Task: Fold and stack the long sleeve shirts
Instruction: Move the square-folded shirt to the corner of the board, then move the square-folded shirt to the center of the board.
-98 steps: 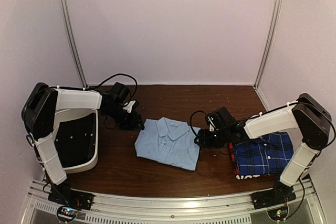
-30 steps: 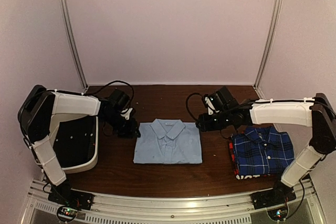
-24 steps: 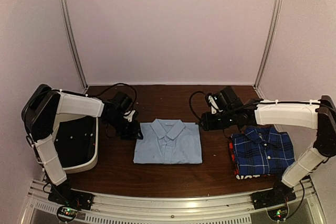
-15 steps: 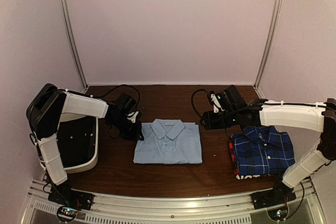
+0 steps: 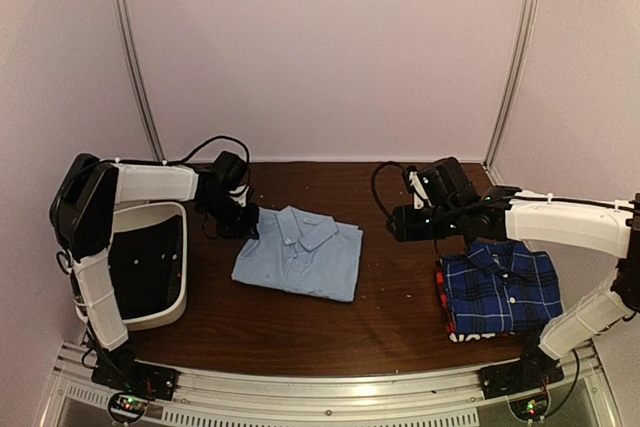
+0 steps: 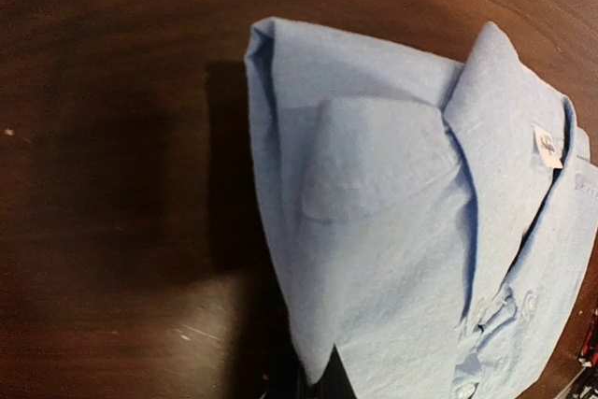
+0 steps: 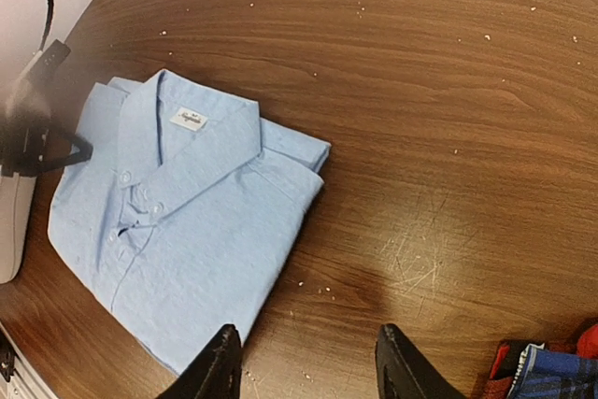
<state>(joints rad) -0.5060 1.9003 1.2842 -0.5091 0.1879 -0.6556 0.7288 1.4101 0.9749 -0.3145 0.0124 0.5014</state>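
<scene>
A folded light blue long sleeve shirt (image 5: 298,253) lies askew in the middle of the table, collar toward the back. My left gripper (image 5: 247,221) is at its back-left corner, shut on the edge of the cloth; in the left wrist view the fabric (image 6: 392,231) runs down into the closed jaws (image 6: 322,383). My right gripper (image 5: 400,223) hovers open over bare wood right of the shirt (image 7: 177,221), its fingers (image 7: 220,366) apart with nothing between them. A folded blue plaid shirt (image 5: 500,290) lies at the right on a red and black one (image 5: 441,297).
A white bin (image 5: 178,292) with black lining stands at the left, beside the left arm. Pale walls and metal posts (image 5: 135,57) enclose the table. A metal rail (image 5: 320,392) runs along the near edge.
The left gripper has shut on the blue shirt's corner and pulled it left, turning the shirt askew. The right gripper has drifted a little right and stays open.
</scene>
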